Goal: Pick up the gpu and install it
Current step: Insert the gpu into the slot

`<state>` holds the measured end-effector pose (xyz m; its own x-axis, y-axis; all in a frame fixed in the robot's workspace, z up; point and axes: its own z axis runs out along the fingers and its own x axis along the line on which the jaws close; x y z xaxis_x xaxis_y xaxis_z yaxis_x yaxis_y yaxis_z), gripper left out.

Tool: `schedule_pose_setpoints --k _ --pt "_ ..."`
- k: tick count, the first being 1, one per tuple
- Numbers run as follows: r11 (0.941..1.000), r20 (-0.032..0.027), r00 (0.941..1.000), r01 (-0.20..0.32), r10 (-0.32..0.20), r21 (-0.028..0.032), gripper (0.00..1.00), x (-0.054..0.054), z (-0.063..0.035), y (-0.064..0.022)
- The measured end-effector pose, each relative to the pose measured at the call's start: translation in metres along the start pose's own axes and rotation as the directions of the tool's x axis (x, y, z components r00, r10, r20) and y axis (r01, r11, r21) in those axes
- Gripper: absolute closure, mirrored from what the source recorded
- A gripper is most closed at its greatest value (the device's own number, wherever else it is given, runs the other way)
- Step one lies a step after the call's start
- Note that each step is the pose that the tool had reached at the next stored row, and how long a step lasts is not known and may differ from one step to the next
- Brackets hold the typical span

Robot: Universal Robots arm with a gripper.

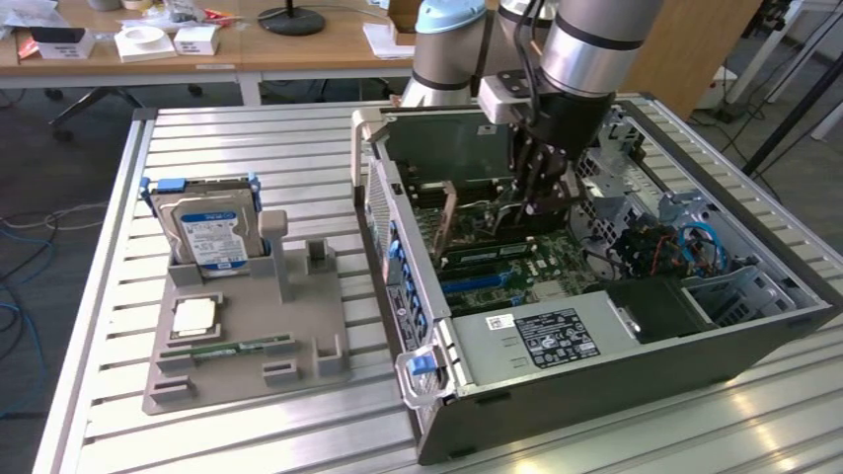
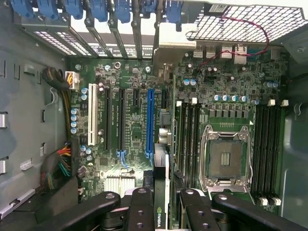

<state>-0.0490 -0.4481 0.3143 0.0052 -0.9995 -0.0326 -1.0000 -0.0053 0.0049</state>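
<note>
Gpu (image 2: 161, 173), gripped edge-on by the pincer (image 2: 163, 202), runs parallel to the blue slot (image 2: 150, 120).

- I'm counting one tower case (image 1: 619, 395) and one gpu (image 2: 161, 173).
- I'm seeing one hard drive (image 1: 211, 232), one processor chip (image 1: 193, 316) and one memory stick (image 1: 233, 349).
- One gray holder (image 1: 257, 306) is carrying those three.

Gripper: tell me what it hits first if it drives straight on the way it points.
Probably the long blue expansion slot on the motherboard: the gpu held in the gripper leads and lines up roughly with it. Depth is unclear.
</note>
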Motion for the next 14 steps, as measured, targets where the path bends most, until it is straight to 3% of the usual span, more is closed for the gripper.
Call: schedule_pose_setpoints --k 14 --pt "1.0000 0.0000 1.0000 0.001 -0.001 0.0010 0.74 0.0066 0.0034 0.0039"
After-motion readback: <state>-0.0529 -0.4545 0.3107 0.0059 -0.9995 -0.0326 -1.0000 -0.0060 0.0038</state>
